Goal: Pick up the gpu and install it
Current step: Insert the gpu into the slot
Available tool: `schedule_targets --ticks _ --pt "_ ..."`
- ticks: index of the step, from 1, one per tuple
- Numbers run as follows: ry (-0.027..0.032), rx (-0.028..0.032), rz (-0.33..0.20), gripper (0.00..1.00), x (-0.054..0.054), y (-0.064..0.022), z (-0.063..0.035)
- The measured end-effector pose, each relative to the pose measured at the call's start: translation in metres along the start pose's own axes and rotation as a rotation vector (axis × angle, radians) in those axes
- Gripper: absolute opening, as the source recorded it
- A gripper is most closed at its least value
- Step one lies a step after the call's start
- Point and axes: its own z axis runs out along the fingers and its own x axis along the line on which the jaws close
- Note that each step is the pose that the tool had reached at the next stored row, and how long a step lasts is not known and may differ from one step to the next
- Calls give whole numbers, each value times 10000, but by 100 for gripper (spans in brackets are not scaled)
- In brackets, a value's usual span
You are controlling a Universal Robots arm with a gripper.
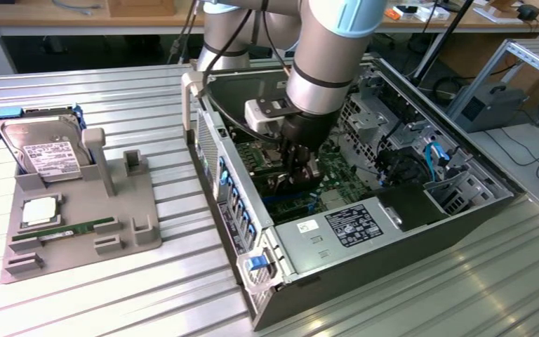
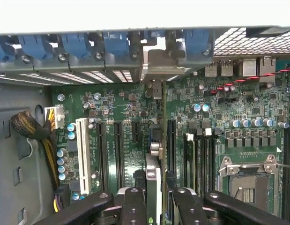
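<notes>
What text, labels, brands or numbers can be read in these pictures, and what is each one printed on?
No text is legible.
White label on the hard drive: too small to read.
Black label on the power supply: too small to read.
White sticker beside it: too small to read.
Printed markings on the motherboard: too small to read.

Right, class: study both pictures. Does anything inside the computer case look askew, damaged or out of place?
Nothing stands out. The gpu stands on edge in the pincer, parallel to the motherboard slots; the cable bundle lies beside the board.
</notes>
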Motion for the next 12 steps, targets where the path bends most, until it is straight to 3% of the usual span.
schedule_targets --ticks 12 --pt "2 -2 0 27 0 -16 -37"
